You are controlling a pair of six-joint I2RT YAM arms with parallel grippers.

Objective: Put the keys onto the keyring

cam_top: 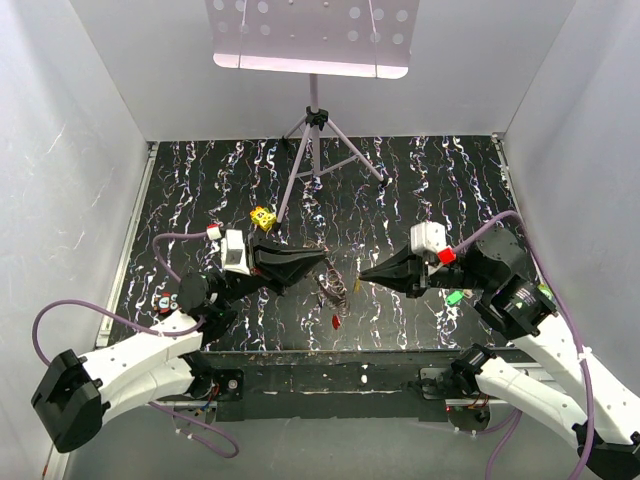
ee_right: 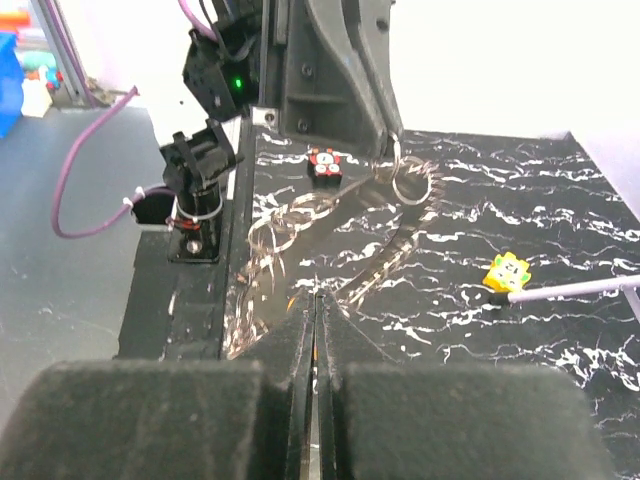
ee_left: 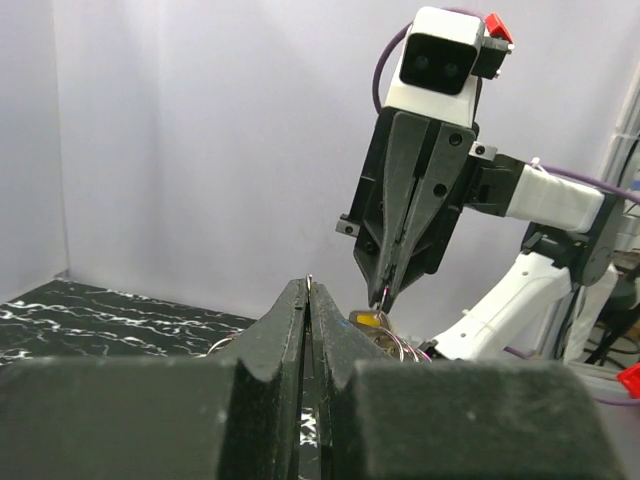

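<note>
The keyring (cam_top: 335, 288) hangs above the table between my two grippers, its grey keys fanning down in a spiky bunch (ee_right: 275, 240). My left gripper (cam_top: 322, 262) is shut on its thin wire, which pokes out at the jaw tips (ee_left: 310, 283). My right gripper (cam_top: 362, 274) faces it several finger widths away, shut on an orange key (ee_left: 368, 320); an orange sliver shows between its jaws (ee_right: 316, 296). A red key (cam_top: 336, 321) hangs at the bottom of the bunch. A green key (cam_top: 455, 297) lies by the right arm.
A yellow dotted cube (cam_top: 263, 217) sits left of centre behind the left gripper. A tripod stand (cam_top: 315, 150) rises at the back middle, with its legs spread over the dark marbled table (cam_top: 420, 180). White walls close in the sides and back.
</note>
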